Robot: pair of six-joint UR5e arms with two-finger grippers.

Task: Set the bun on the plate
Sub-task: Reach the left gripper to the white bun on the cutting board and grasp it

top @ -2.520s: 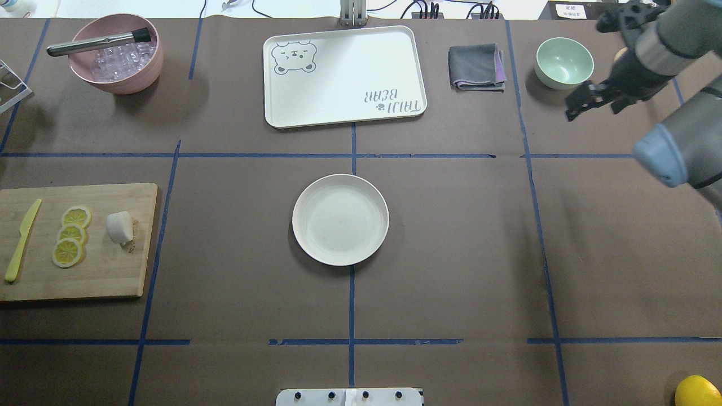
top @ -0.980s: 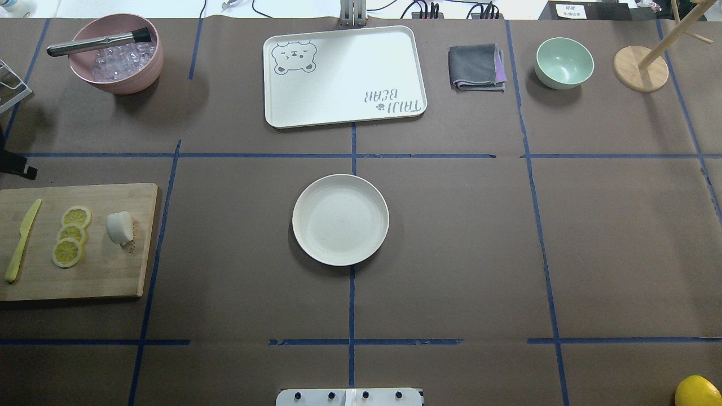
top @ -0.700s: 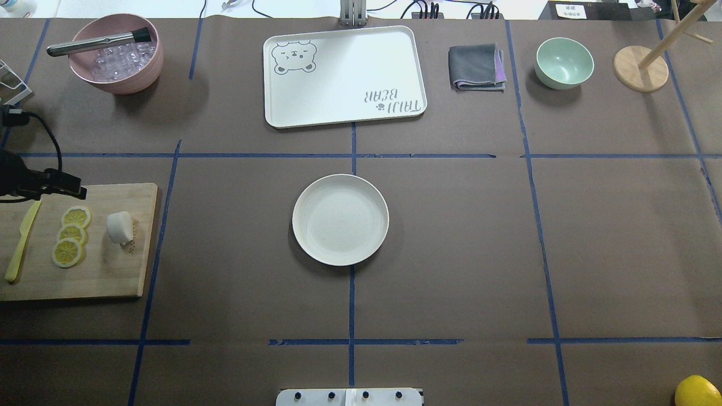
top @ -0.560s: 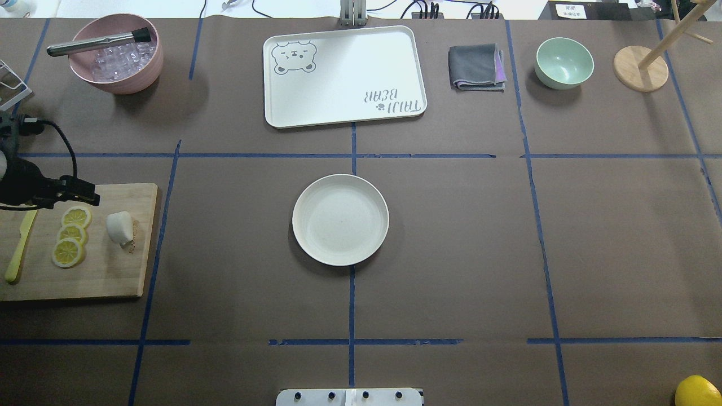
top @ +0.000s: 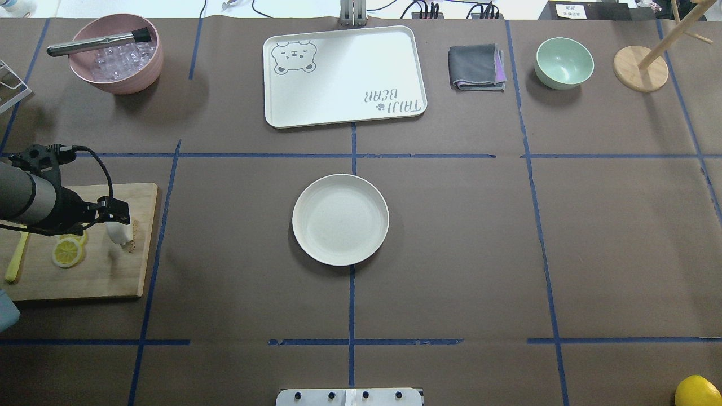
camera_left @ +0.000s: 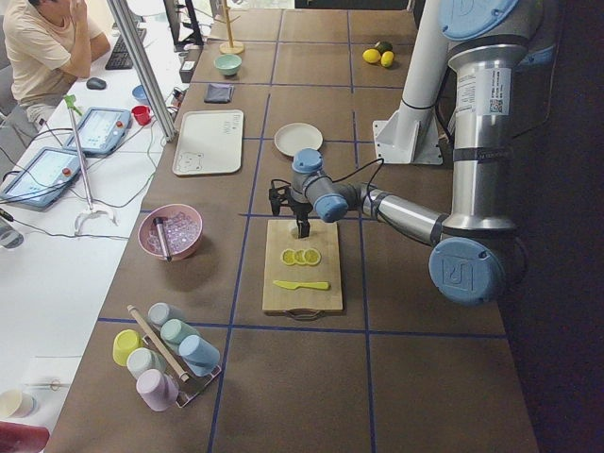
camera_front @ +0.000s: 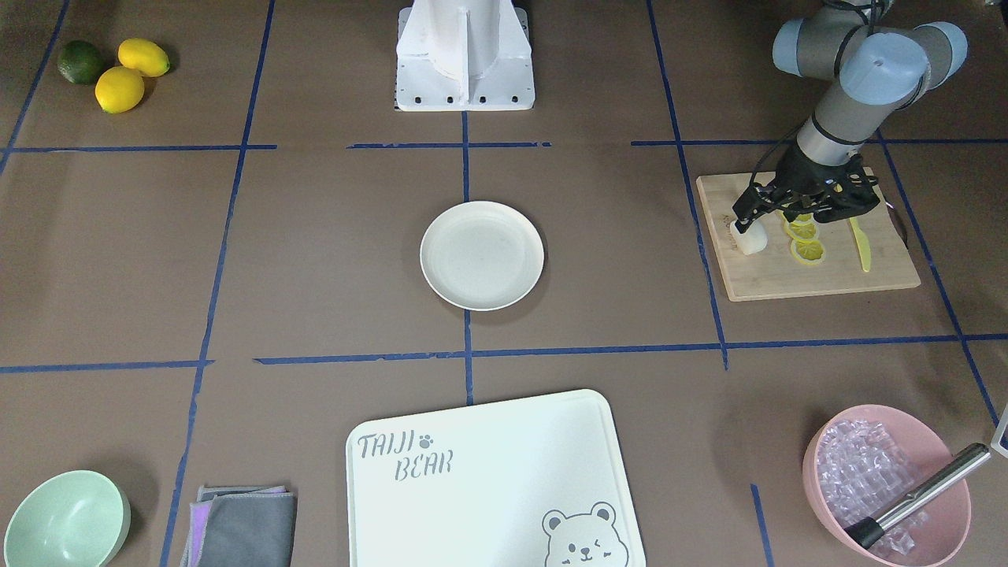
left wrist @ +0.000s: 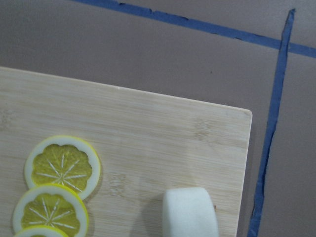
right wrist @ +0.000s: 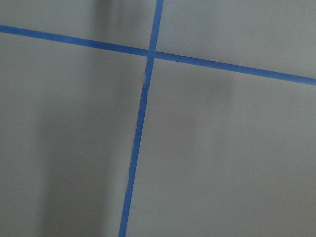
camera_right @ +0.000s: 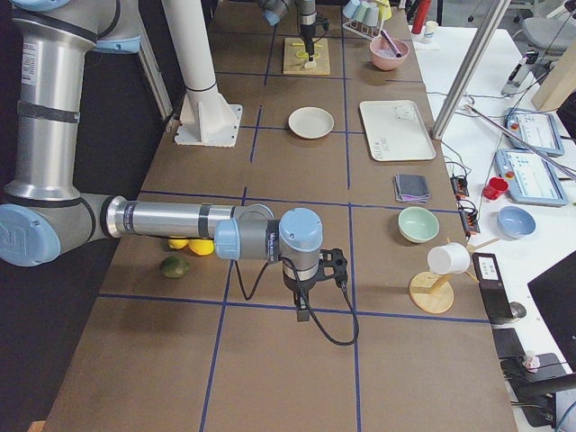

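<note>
We see the left end effector (top: 117, 216) just over the small smooth white bun (top: 119, 234) on the bamboo cutting board (top: 107, 270), with the round cream plate (top: 340, 219) well apart. Fingers apart or together? Apart.

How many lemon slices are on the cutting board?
3 slices, in a row on the board, between bun and knife. The left hand hides some from overhead.
</note>
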